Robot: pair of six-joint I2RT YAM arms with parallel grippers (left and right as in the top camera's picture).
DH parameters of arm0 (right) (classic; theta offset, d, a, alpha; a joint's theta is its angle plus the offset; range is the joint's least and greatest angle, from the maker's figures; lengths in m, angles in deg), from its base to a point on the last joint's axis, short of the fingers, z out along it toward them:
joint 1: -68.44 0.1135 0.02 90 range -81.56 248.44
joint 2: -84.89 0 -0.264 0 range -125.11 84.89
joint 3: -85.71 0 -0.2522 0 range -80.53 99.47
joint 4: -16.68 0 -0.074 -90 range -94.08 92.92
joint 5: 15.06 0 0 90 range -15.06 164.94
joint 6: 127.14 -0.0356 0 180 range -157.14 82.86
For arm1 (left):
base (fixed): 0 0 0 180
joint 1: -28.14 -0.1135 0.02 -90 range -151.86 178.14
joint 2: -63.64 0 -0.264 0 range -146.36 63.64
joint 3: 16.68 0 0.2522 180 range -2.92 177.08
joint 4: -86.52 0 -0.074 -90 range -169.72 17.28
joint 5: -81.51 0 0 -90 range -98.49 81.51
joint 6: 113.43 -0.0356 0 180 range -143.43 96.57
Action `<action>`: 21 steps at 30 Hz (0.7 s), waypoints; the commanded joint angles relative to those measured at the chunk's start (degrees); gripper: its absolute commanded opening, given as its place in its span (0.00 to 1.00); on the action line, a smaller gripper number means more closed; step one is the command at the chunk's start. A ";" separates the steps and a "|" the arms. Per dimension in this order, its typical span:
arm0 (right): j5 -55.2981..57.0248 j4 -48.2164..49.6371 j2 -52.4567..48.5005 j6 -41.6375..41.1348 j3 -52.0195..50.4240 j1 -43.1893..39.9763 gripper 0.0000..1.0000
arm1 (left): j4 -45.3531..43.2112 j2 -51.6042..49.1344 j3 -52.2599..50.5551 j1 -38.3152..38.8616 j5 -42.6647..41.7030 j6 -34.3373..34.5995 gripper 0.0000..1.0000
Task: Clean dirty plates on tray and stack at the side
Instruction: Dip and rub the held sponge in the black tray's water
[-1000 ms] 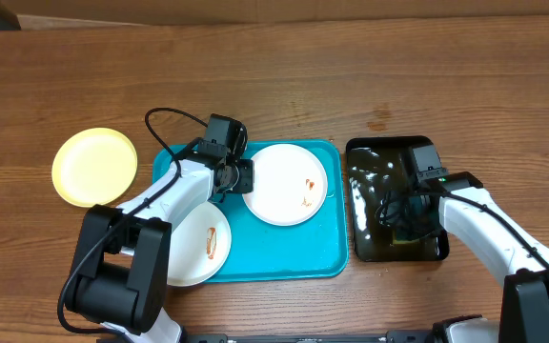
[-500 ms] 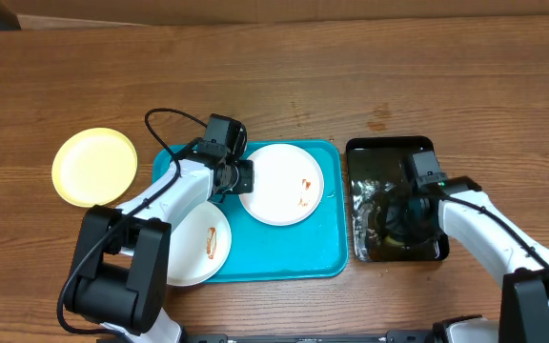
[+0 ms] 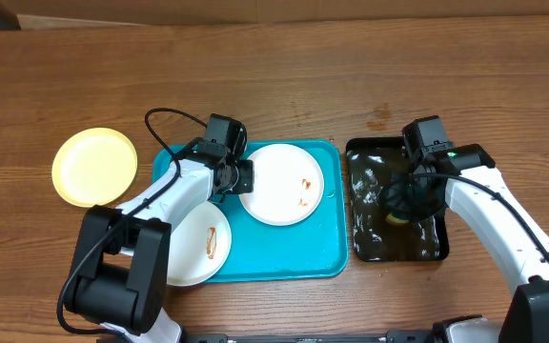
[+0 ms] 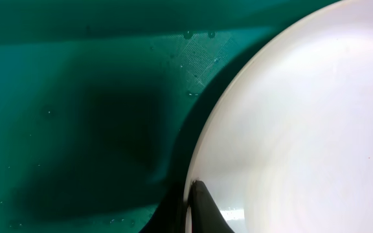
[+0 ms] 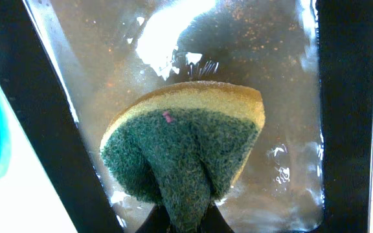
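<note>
tray (image 3: 327, 250): turquoise, flat | white plate (image 3: 283, 183): smeared, mid-tray | second white plate (image 3: 193, 250): smeared — near-left corner | yellow plate (image 3: 94, 167): off-tray — bare tabletop (image 3: 284, 86)

The brown wood-grain table (image 3: 351, 76) carries three things directly. A pale yellow plate (image 3: 94, 167) lies toward its left edge. A turquoise tray (image 3: 294, 250) sits mid-table near the front edge, with a black tray (image 3: 375, 252) just beside it, rightward.

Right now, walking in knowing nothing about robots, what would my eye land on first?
Probably the bright turquoise tray mid-table, where the left end effector pinches the rim of a red-smeared white plate. To its right, the right end effector grips a folded green-and-yellow sponge over a wet black tray. A pale yellow plate sits alone on the wood at far left.
</note>
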 commanded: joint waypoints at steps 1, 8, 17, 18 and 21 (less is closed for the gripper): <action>-0.59 0.20 0.07 -1.09 -0.37 0.07 0.04 | 0.48 -1.86 -0.72 0.39 0.83 -0.04 0.04; -1.01 7.69 0.07 -1.36 -9.53 0.07 0.04 | 0.46 -1.86 -0.72 0.39 0.81 -0.02 0.04; -3.23 12.83 0.07 -1.70 -15.23 0.07 0.59 | 0.66 -1.86 -0.72 0.39 0.83 -0.04 0.04; -5.46 12.35 0.07 -1.73 -15.26 0.07 0.66 | 0.68 -1.86 -0.72 0.39 0.83 -0.04 0.04; -9.01 10.62 0.07 -1.75 -15.30 0.11 0.67 | 0.70 -1.86 -0.72 0.39 0.83 -0.04 0.04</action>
